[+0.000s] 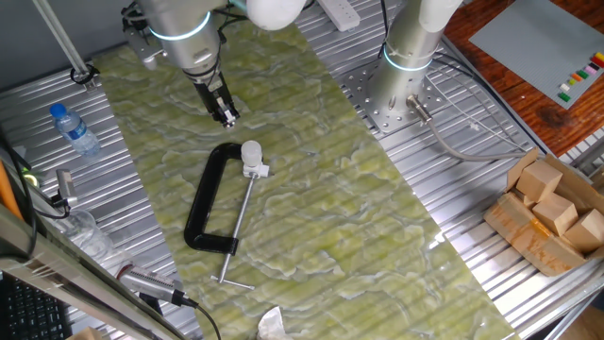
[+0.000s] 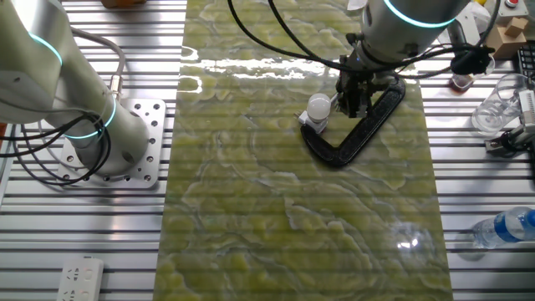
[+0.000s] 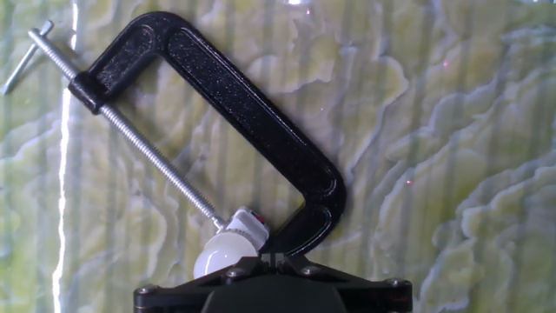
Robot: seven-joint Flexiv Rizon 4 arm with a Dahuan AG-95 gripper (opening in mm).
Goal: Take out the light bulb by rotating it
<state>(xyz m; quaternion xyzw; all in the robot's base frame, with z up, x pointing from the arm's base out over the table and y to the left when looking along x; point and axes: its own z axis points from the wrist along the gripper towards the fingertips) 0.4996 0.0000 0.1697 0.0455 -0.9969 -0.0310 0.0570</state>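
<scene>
Jaws unreadable; light bulb (image 3: 224,256) partly hidden.

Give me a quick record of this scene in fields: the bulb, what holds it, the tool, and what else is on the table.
bulb: white light bulb, seated in a small white socket
holder: black clamp lying flat on the green mat, its screw pressing the socket
tool: tool above the mat, apart from the bulb, holding nothing; open or shut unclear
other items: water bottle, wooden blocks
task state: bulb not yet out
</scene>
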